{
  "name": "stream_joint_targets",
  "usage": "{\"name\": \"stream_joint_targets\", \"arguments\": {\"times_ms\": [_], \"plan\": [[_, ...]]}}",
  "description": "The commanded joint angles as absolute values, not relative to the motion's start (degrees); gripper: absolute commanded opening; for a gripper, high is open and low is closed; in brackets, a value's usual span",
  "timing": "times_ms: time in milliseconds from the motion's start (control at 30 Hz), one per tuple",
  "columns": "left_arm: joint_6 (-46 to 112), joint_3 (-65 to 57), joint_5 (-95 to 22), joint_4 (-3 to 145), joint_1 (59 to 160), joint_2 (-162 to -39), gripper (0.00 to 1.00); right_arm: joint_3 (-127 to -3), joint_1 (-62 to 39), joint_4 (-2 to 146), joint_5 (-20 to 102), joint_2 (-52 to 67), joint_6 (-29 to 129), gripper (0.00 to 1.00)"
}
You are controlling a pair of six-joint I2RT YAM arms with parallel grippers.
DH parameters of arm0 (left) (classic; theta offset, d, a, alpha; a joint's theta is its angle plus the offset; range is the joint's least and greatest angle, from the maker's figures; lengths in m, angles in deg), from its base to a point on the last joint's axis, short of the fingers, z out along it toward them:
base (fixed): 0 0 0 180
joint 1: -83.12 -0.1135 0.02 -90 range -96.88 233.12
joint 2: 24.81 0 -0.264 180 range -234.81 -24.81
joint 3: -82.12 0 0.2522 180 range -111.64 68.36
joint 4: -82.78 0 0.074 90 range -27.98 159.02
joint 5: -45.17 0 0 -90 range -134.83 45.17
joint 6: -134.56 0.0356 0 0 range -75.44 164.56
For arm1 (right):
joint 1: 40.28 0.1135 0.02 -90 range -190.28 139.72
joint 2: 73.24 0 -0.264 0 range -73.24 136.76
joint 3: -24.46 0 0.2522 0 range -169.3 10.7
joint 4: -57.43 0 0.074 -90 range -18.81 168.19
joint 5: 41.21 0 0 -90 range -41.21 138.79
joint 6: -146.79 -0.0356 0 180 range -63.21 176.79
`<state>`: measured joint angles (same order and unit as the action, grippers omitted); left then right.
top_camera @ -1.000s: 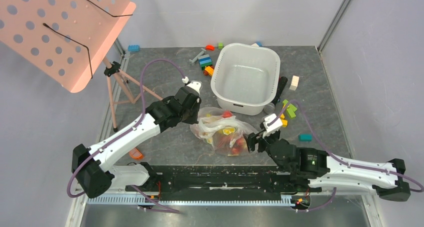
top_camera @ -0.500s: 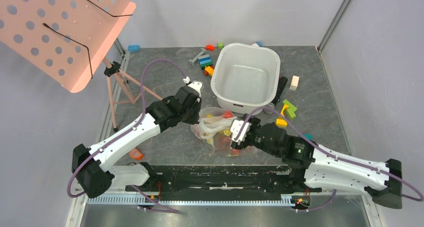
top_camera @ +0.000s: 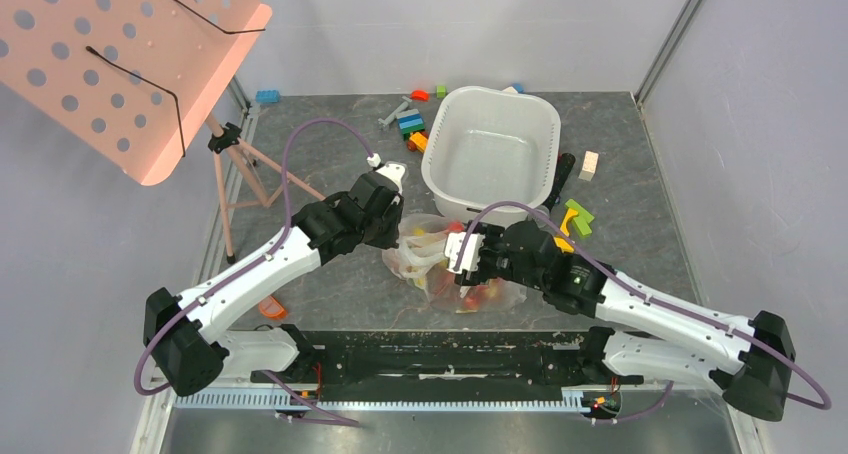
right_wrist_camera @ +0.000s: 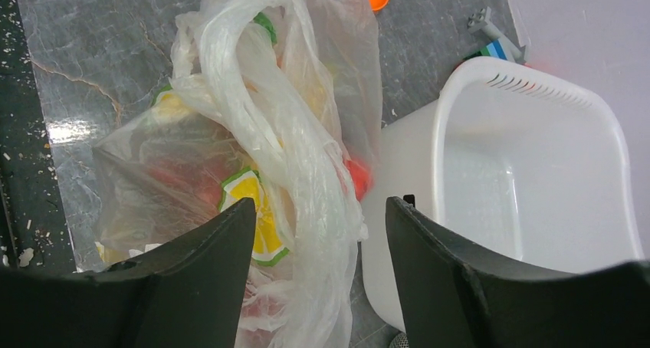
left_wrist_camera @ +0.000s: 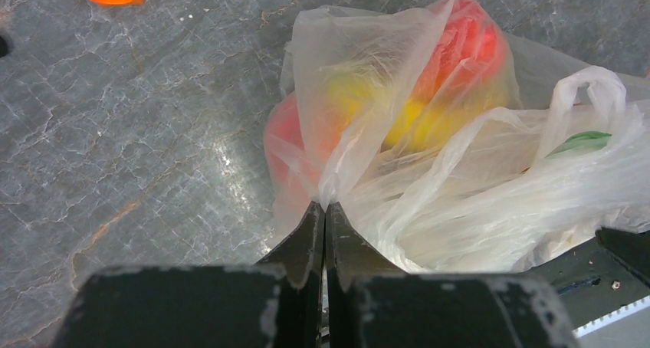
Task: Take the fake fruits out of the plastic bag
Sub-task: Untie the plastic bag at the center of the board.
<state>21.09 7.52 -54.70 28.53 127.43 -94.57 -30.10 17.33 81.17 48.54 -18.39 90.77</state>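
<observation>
— Pinching a thin fold of the plastic bag (left_wrist_camera: 429,172), the left gripper (left_wrist_camera: 325,210) has its fingers pressed flat together on the film, right at their tips.

— And the fake fruits (left_wrist_camera: 452,64)?

— Those I can see are inside, bunched just beyond that pinch, with red and yellow showing through. I judge the film soft, slippery and easy to tear. It will stretch and slide rather than lift as one piece. The fruits look light, hard and glossy, so they should roll out once the mouth opens.

— Where to take hold, then?

— The loop handles (left_wrist_camera: 586,87) or the loose mouth edge, not the bulging belly. A grip there would only catch film over a fruit.

— The right gripper (right_wrist_camera: 318,206)?

— Spread wide, holding nothing. It hangs over the bag, and the rope of gathered film runs between its fingers and below them. I cannot tell whether the tips touch the film.

— Anything close by?

— The white basin (right_wrist_camera: 529,87) sits just beyond one finger and seems to rest against the bag's side.
</observation>
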Motion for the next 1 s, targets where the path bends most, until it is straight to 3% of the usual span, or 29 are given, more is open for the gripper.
{"name": "stream_joint_targets", "arguments": {"times_ms": [0,200,300,367,433,967], "plan": [[22.77,7.1,-53.63,30.61,127.15,-93.94,0.02,-32.41,15.98,80.24,48.04,-16.94,92.27,0.63],[22.67,7.62,-53.54,31.19,127.15,-93.45,0.02,-32.69,14.87,80.42,50.28,-14.51,91.61,0.43],[22.56,7.7,-53.11,31.53,127.15,-93.54,0.02,-33.24,14.74,80.96,50.84,-13.84,90.26,0.25],[22.43,7.88,-52.99,31.86,127.15,-93.5,0.02,-33.35,14.66,80.83,51.7,-13.97,88.91,0.08],[22.5,7.89,-53.09,31.93,127.15,-93.51,0.02,-33.04,14.67,80.45,52.61,-14.73,87.67,0.0],[21.16,9.11,-54.94,30.74,127.15,-92.27,0.02,-20.12,14.59,69.28,71.68,-32.22,60.35,0.0]]}}
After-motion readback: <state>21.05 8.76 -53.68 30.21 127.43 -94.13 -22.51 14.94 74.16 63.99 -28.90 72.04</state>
